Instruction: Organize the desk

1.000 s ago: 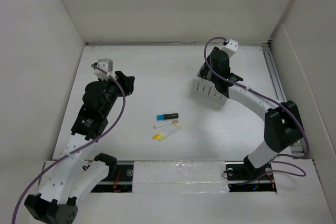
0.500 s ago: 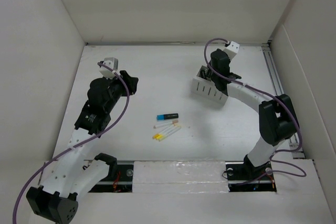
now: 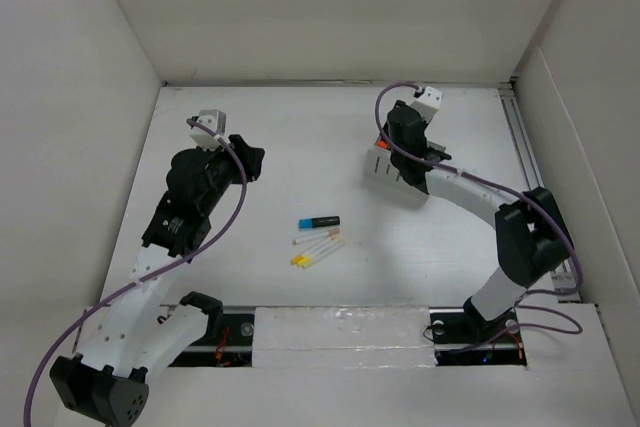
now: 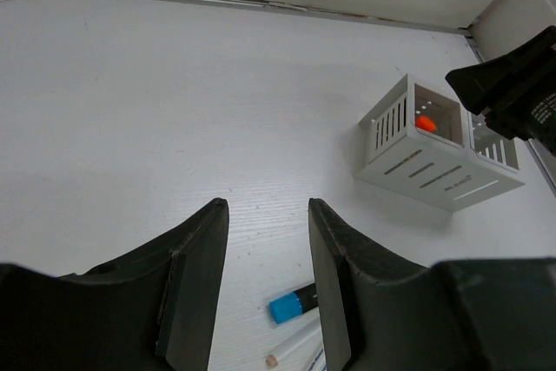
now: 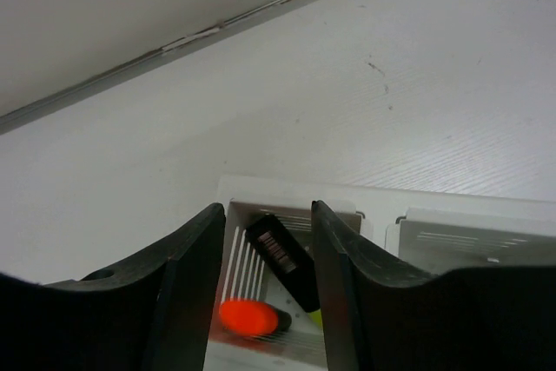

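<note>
The desk (image 3: 300, 137) is the big white tabletop. A white slotted organizer box (image 3: 398, 179) stands at its back right. My right gripper (image 3: 391, 148) hovers open over the box's left compartment (image 5: 287, 190). That compartment holds an orange-capped marker (image 5: 248, 316) and a black marker (image 5: 282, 258); neither touches my fingers. A blue-capped marker (image 3: 318, 221) and several thin pens (image 3: 318, 247) lie mid-desk. My left gripper (image 3: 250, 159) is open and empty above the desk's left part. In its wrist view the gripper (image 4: 268, 208) frames the blue-capped marker (image 4: 291, 306). The box (image 4: 434, 158) lies farther off.
White wall panels (image 3: 90, 97) close in the desk at the left, back and right. A metal rail (image 3: 525, 147) runs along the right edge. The box's second compartment (image 5: 478, 232) lies right of my right gripper.
My right gripper has moved lower over the box's left compartment, and an orange cap now shows there. My left arm moved slightly a second ago and has held still since.
</note>
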Tool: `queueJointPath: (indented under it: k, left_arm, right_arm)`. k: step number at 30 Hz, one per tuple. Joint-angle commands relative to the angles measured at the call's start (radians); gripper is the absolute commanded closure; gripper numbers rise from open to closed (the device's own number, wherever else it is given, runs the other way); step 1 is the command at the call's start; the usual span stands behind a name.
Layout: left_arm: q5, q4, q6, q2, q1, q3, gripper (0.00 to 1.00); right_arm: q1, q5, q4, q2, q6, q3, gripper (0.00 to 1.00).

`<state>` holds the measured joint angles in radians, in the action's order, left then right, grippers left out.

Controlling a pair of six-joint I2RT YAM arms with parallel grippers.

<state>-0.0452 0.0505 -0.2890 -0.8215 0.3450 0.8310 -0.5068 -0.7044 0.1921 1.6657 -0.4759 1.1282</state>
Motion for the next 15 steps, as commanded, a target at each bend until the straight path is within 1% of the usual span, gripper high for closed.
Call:
queueJointPath:
  k: [1, 4, 5, 6, 7, 8, 9, 10, 12, 13, 14, 15]
  left_arm:
    - [-0.004, -0.028, 0.007, 0.021, 0.002, 0.03, 0.62]
    - [-0.013, -0.02, 0.005, 0.015, 0.002, 0.033, 0.62]
    - [-0.018, -0.02, 0.005, 0.016, 0.002, 0.033, 0.62]
    - [-0.021, -0.024, 0.004, 0.019, 0.002, 0.031, 0.62]
    - [-0.016, -0.029, 0.004, 0.022, 0.002, 0.03, 0.62]
    - [-0.013, -0.029, 0.004, 0.022, 0.002, 0.031, 0.62]
    - [-0.009, -0.028, 0.004, 0.016, 0.002, 0.033, 0.62]
    - [-0.013, -0.02, 0.004, 0.013, 0.002, 0.033, 0.62]
    - [-0.022, -0.02, 0.004, 0.013, 0.002, 0.034, 0.62]
    - [-0.024, -0.024, 0.005, 0.016, 0.002, 0.034, 0.62]
    - [-0.018, -0.026, 0.005, 0.024, 0.002, 0.033, 0.62]
    - [-0.01, -0.026, 0.007, 0.024, 0.002, 0.031, 0.62]
  right_arm:
    - [-0.031, -0.012, 0.04, -0.101, 0.006, -0.01, 0.49]
    - [-0.058, -0.003, 0.049, -0.139, 0.022, -0.037, 0.47]
    - [-0.071, 0.0, 0.044, -0.145, 0.022, -0.042, 0.5]
    - [-0.084, 0.017, 0.03, -0.156, 0.023, -0.047, 0.59]
    - [-0.084, 0.086, 0.024, -0.162, 0.036, -0.053, 0.8]
    - [-0.097, 0.136, 0.02, -0.17, 0.048, -0.057, 0.88]
    - [-0.108, 0.205, 0.03, -0.178, 0.066, -0.079, 0.93]
    - [-0.136, 0.33, 0.033, -0.184, 0.092, -0.09, 1.0]
    - [-0.173, 0.417, 0.056, -0.182, 0.094, -0.116, 1.0]
    - [-0.215, 0.474, 0.063, -0.17, 0.076, -0.142, 1.0]
    - [-0.238, 0.488, 0.063, -0.161, 0.063, -0.152, 0.97]
    - [-0.262, 0.497, 0.05, -0.153, 0.056, -0.163, 0.91]
